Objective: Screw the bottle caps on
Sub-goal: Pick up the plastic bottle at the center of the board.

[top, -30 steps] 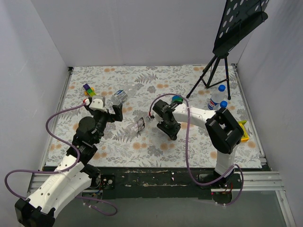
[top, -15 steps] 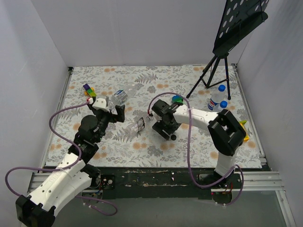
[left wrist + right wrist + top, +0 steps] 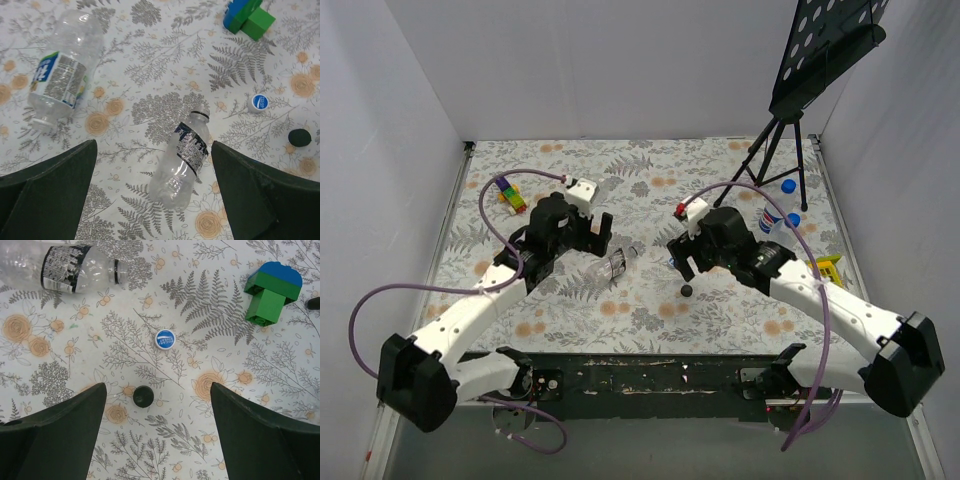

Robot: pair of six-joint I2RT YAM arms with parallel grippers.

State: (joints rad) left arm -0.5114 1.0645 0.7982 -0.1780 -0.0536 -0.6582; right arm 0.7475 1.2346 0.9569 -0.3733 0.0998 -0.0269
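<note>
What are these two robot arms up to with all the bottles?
Nothing is being held right now. Both arms hover over the flowered table, the left gripper and the right gripper both open. An uncapped dark-labelled bottle lies on its side below the left gripper, with a blue-labelled bottle lying nearby. A loose blue cap and a black cap lie below the right gripper. Two capped bottles stand at the far right.

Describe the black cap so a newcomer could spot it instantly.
On the floral table cover, find the lying bottle with the dark label near the middle. Two loose caps lie just past its open neck; the black cap is the plain dark one, unlike the white-and-blue printed cap.
</note>
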